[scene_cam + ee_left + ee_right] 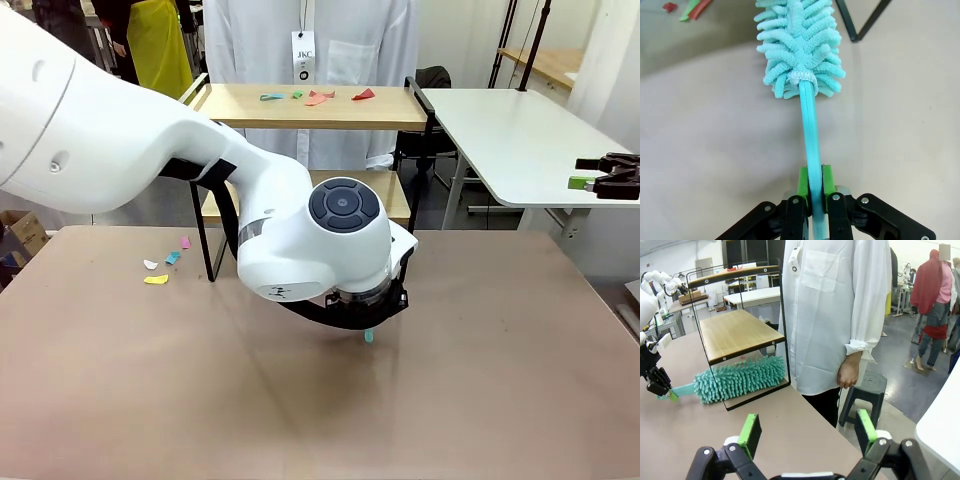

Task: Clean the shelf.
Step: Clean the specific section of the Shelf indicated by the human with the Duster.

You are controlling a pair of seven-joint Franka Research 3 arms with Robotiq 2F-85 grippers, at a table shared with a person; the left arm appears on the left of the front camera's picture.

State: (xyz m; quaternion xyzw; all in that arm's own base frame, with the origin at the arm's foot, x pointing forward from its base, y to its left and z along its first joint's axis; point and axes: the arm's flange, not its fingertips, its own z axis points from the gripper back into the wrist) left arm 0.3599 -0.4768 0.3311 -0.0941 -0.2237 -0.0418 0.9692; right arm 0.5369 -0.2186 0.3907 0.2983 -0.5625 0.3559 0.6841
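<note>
Looking from the front, the big white left robot arm (150,130) reaches low over the brown table top (500,380). The two-board wooden shelf with a thin black metal frame (240,105) stands at the far edge of this table, just in front of a person in a white coat (340,40). Small coloured paper bits (318,97) lie on its top board, and a few more loose bits (165,262) lie on the table by its left leg. The right pincer (585,172) hangs off to the side, over a white side table (500,130). From the left wrist, the left pincer (812,177) is clenched tight on the thin handle of a fluffy teal duster (800,45), whose head lies on the table near a black shelf leg. From the right wrist, the right pincer has its green pads spread wide with nothing between them. The duster head looks to be down under the lower board. I think the sweeping has hardly begun, and the top board is not yet clean.
</note>
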